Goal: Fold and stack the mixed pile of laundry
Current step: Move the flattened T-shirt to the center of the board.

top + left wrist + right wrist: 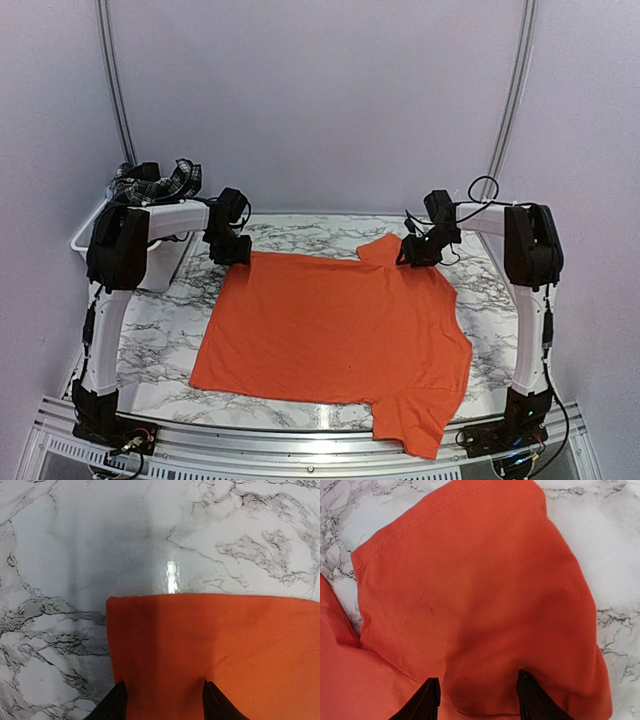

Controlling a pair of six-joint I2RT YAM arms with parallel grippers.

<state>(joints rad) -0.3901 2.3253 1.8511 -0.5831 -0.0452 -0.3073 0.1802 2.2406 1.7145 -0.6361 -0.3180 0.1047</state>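
1. Orange shirt lies flat in the middle of the table, one sleeve hanging past the lower edge.
2. Left jaws are spread over its upper-left corner; right jaws are spread over the upper-right sleeve.
3. White bin, upper left, holds plaid cloth.

A white table veined in grey marble is being lit from above, and a bright glare is being thrown back off its glossy top. It is being enclosed by plain pale lilac walls, each side being crossed by a curved metal rod.
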